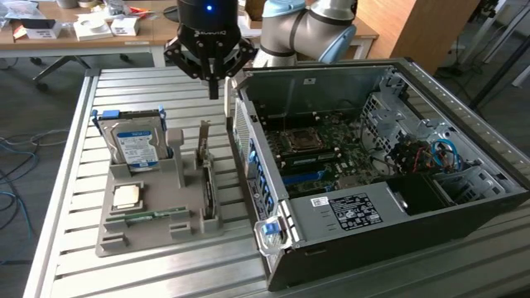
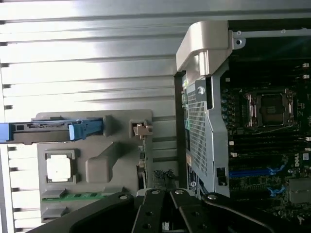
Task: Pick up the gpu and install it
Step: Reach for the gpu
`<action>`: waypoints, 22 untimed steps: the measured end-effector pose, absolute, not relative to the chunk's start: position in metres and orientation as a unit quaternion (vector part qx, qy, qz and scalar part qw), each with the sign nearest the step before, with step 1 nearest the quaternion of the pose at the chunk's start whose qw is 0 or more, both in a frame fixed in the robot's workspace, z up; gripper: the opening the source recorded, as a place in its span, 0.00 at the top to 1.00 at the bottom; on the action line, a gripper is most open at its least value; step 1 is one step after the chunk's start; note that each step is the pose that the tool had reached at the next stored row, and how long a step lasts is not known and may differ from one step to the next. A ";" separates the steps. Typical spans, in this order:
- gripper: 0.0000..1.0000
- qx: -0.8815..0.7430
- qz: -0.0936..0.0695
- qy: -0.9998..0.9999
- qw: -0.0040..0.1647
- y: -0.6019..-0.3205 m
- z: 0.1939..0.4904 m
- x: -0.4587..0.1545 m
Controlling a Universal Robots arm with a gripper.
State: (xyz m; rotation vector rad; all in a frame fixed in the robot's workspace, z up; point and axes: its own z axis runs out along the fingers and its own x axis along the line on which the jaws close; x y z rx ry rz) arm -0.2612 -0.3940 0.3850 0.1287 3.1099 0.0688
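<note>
The gpu stands on edge in a slot at the right side of the grey holder, a thin dark card with its silvery bracket end up. In the wrist view the gpu shows edge-on beside the case wall. My gripper hangs above the table past the holder's far end, between the holder and the open computer case. Its fingers are shut together with nothing between them. The gripper is apart from the gpu, higher up and farther back.
The holder also carries a silver hard drive with a blue label, a processor and a green memory stick. The case lies open with its motherboard and blue slot exposed. A slatted metal table carries everything.
</note>
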 end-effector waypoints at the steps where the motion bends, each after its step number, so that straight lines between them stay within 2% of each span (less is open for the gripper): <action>1: 0.89 0.041 0.022 0.999 0.014 -0.394 0.385 -0.263; 14: 0.89 0.042 0.022 0.999 0.014 -0.394 0.384 -0.274; 22: 0.89 0.042 0.022 0.999 0.014 -0.405 0.384 -0.283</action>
